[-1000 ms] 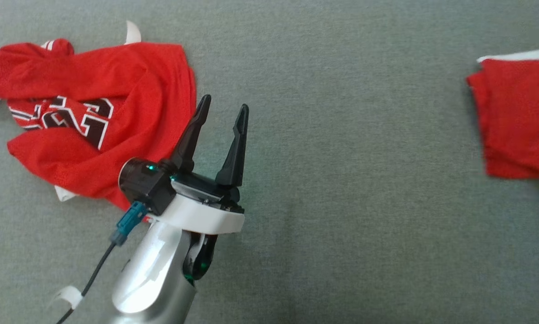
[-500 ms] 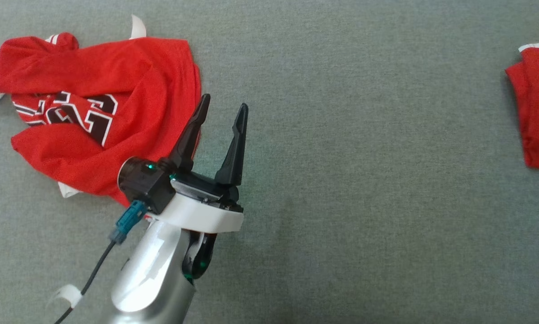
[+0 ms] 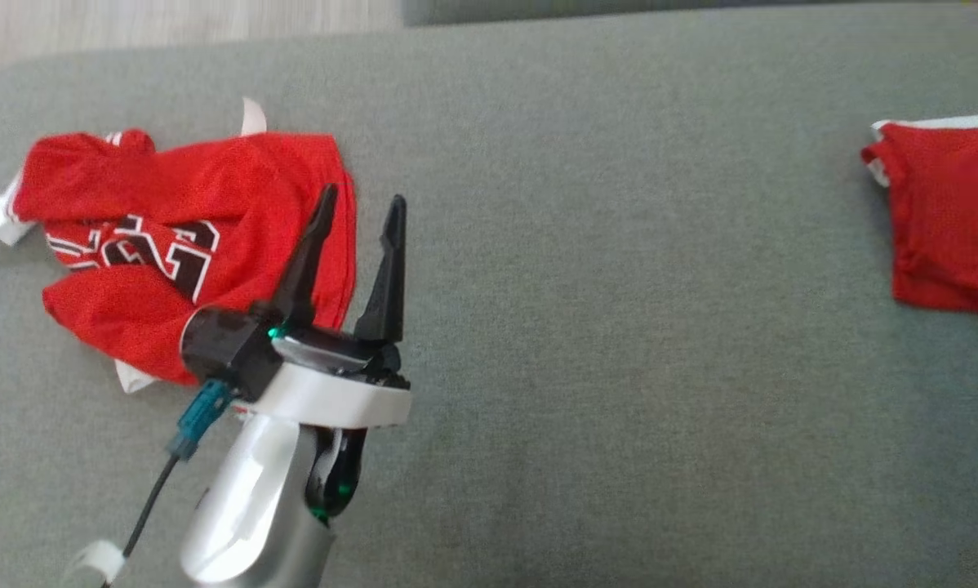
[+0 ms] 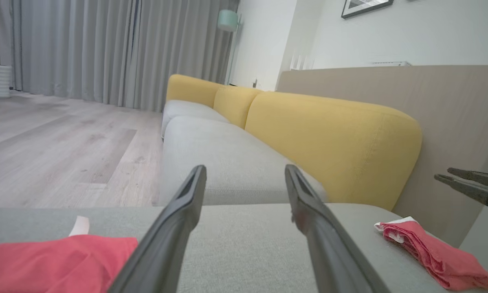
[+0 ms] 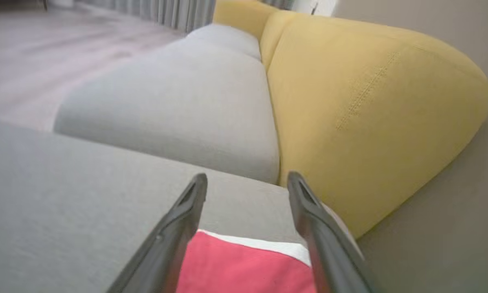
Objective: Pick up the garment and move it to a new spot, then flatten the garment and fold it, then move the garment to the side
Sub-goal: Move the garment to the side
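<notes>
Folded garment (image 3: 938, 229): lay at far right of frame on grey cushion (image 3: 620, 327); judged already folded and set aside.
Right claw (image 5: 247, 177): spread open, empty, over it.
Left claw (image 3: 362, 196): open, empty, beside crumpled jersey (image 3: 211, 180) at left, untouched.

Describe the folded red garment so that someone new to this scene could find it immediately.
In the head view, follow the wide grey cushion to the picture's right edge. There lies the folded red garment, a compact stack with a white strip along its top. The other red jersey, at the left, is crumpled and shows black-and-white numerals.
</notes>
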Available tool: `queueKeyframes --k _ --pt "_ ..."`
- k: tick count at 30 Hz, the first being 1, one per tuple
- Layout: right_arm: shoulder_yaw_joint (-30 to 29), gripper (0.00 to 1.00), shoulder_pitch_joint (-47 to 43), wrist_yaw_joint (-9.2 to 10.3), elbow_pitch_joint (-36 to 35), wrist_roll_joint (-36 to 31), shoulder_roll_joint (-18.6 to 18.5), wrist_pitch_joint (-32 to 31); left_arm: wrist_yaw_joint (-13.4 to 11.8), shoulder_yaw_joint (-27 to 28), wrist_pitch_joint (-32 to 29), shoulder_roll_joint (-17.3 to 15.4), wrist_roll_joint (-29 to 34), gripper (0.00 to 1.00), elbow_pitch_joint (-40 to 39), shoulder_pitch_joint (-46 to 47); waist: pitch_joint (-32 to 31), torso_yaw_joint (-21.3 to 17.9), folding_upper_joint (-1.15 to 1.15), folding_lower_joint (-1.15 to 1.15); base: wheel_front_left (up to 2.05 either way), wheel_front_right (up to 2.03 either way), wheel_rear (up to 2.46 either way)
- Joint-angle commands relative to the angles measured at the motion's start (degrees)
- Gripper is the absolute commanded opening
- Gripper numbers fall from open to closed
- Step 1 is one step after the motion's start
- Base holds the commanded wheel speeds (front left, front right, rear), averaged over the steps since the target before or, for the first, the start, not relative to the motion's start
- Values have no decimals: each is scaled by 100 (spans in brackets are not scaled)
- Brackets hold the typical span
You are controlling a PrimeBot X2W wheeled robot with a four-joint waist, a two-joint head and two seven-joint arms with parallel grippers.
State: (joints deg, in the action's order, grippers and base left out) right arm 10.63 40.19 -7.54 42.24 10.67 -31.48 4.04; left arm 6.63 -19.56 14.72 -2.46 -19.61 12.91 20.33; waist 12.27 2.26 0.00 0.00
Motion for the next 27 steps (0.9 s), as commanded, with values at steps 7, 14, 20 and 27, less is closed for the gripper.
queueKeyframes --k 7,14,20,27 --pt "-308 100 -432 5 -1156 279 904 332 -19 492 28 -42 63 100 -239 -326 -576 -144 0 0 0 0 0" --pt "-841 100 -1153 5 -1970 213 2200 496 -11 720 28 -42 113 100 -203 -692 -850 -193 0 0 0 0 0" --pt "-1032 100 -1838 5 -2132 173 2810 778 -16 915 28 -42 76 100 -309 -1013 -987 -287 0 0 0 0 0" --pt "-825 100 -2539 5 -1954 160 2858 1060 -14 896 28 -42 32 100 -63 -1239 -1055 -247 0 0 0 0 0"
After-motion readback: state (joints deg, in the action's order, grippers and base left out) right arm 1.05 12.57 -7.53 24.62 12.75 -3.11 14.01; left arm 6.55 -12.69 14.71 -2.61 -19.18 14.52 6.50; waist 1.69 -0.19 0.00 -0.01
